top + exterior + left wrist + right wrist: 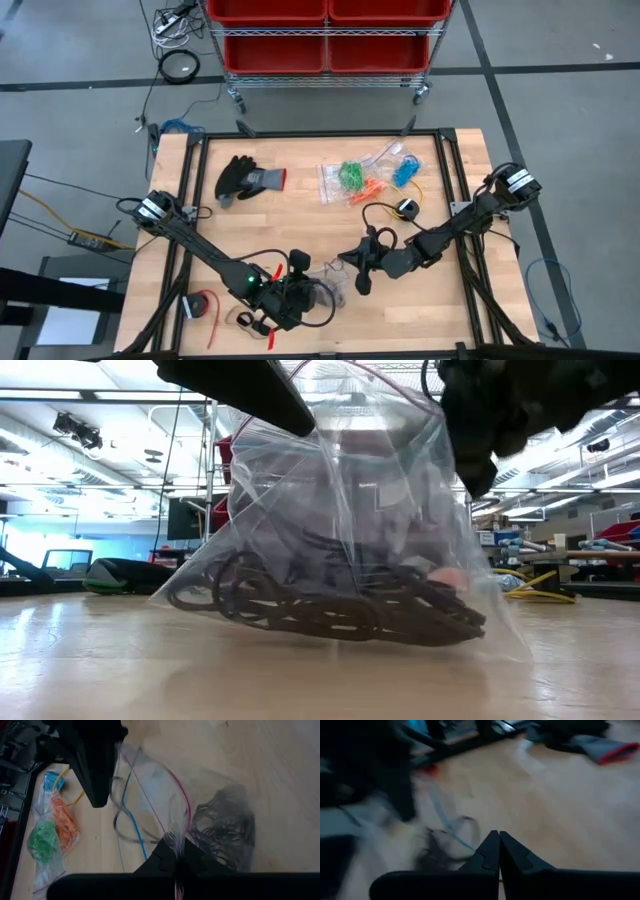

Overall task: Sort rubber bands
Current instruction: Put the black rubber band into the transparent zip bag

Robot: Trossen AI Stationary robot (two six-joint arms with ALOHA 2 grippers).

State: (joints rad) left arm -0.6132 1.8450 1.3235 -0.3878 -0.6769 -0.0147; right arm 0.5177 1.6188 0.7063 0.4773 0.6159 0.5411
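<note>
- Right now, your left gripper [176, 851] is raised at the near edge of the surface [300, 215], its jaws together and pinched on the rim of a clear bag [200, 810].
- Inside that clear bag you can see a tangle of black rubber bands [225, 827]; in the low view the same dark loops [340, 605] lie heaped along the bag's bottom, which rests on the wood.
- A pink line and a blue line run along the bag's mouth in the left wrist view.
- Your right gripper [499, 842] is just beside the bag on its right side in the high view, jaws pressed together; you cannot tell from the pictures whether they hold any of the plastic.
- Farther back on the surface, well apart from both grippers, you have more small clear bags: one with green rubber bands [350, 176], one with orange rubber bands [371, 188] touching it, and one with blue rubber bands [405, 170] to their right.
- A thin yellow cable [385, 206] curls between those bags and the right arm.
- A black glove [245, 178] with a grey and red cuff lies at the back left of the surface.
- A red roll [201, 305] lies near the front left corner.
- Beyond the far edge stands a wire cart with red bins [325, 30].
</note>
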